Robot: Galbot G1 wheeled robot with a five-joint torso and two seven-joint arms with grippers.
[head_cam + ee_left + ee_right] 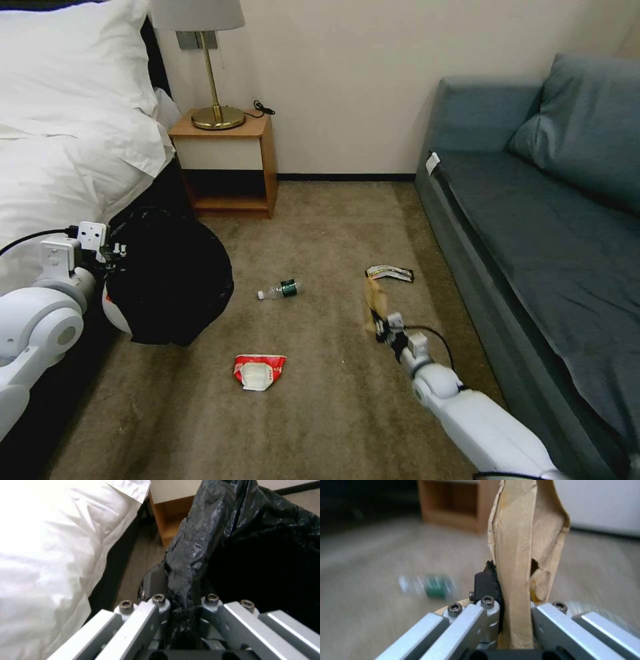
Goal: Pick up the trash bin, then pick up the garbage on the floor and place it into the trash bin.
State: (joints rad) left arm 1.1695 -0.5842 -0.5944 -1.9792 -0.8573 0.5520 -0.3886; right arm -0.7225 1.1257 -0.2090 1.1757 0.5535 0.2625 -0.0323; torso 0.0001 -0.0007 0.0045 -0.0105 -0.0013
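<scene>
Between bin (170,280) and sofa (533,220), open carpet (320,413)

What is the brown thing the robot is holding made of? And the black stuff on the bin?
The brown piece in the right pincer looks like matte paper or thin card: creased, with torn edges. The black liner the left pincer grips looks like thin glossy plastic film: shiny crinkles.

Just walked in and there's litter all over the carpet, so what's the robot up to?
It is clearing litter. The left pincer is clamped on the bag-lined rim of the trash bin, held beside the bed. The right pincer grips the crumpled brown paper, raised off the floor. The clear bottle, red-and-white packet and black-white-yellow wrapper lie on the carpet.
</scene>
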